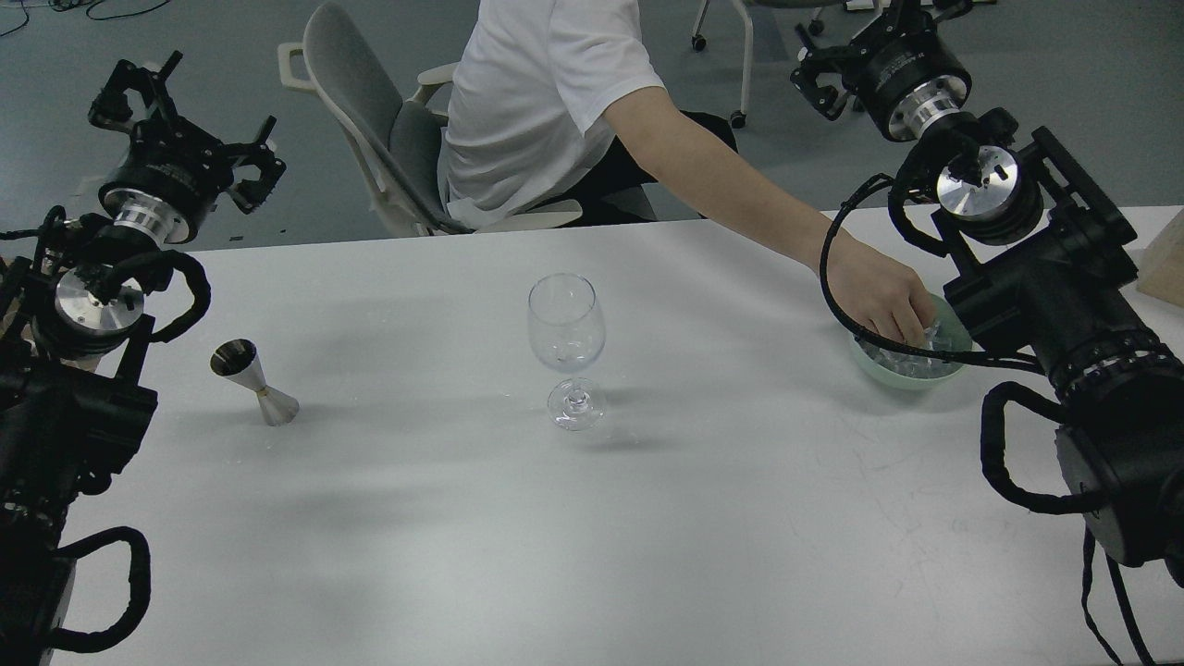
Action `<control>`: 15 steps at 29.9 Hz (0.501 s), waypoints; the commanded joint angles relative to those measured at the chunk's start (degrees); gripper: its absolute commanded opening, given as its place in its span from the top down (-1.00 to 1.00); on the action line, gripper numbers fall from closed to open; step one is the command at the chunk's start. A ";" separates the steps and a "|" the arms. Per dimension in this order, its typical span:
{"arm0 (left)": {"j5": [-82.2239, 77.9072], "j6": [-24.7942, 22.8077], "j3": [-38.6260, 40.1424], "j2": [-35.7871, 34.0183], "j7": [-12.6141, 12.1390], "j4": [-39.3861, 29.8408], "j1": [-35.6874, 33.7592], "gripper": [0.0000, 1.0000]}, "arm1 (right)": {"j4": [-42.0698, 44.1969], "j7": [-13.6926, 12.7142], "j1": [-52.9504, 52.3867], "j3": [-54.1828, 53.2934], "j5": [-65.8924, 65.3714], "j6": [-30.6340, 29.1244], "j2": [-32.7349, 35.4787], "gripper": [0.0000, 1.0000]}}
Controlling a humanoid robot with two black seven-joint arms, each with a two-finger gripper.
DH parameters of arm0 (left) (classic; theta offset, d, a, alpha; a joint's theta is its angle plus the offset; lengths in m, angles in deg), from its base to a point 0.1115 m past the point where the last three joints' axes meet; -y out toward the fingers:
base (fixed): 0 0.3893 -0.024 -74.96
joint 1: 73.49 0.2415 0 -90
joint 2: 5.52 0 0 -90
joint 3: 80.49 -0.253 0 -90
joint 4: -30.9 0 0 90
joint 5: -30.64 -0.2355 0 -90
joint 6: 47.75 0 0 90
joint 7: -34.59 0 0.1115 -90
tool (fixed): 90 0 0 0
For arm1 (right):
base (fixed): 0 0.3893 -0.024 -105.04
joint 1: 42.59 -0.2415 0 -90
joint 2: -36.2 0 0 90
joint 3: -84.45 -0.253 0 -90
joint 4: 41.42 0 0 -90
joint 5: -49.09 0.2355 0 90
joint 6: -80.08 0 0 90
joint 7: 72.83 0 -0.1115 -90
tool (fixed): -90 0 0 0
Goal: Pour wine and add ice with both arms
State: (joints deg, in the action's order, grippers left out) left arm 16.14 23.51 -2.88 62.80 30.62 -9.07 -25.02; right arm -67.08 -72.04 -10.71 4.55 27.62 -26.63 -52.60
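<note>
A clear stemmed wine glass (566,347) stands upright at the table's middle and looks empty. The ice (911,356) is a heap of clear cubes in a pale green bowl (902,375) at the right, with a person's hand (883,301) reaching into it. No wine shows. My left gripper (190,125) hovers beyond the table's far left edge, fingers spread and holding nothing. My right gripper (823,69) hangs high at the far right, above and behind the bowl; it is dark and partly cut off. My right arm (1045,277) covers part of the bowl.
A metal jigger (252,381) stands on the white table (592,518) at the left, below my left arm (88,314). A seated person in a white shirt (536,102) leans over the far edge. A wooden block's corner (1167,264) pokes in at the right.
</note>
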 commanded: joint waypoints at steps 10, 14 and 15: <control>0.35 -0.60 -1.15 -0.20 -0.61 0.33 -0.57 -0.96 | 0.34 -0.35 -0.50 -0.52 0.03 -0.34 0.20 -1.00; -0.26 -1.12 -1.76 -0.20 -0.16 1.39 -0.57 -0.96 | 0.43 0.18 -1.20 -0.69 0.29 -0.51 0.55 -1.00; -0.53 -2.60 -2.37 -0.46 -0.08 1.48 -0.65 -0.95 | 0.43 0.61 -1.38 -0.78 0.29 -0.60 0.56 -1.00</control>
State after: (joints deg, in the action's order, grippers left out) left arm 16.29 22.85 -4.17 62.57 30.35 -8.08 -25.59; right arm -66.66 -72.16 -11.71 3.90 27.78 -26.97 -52.25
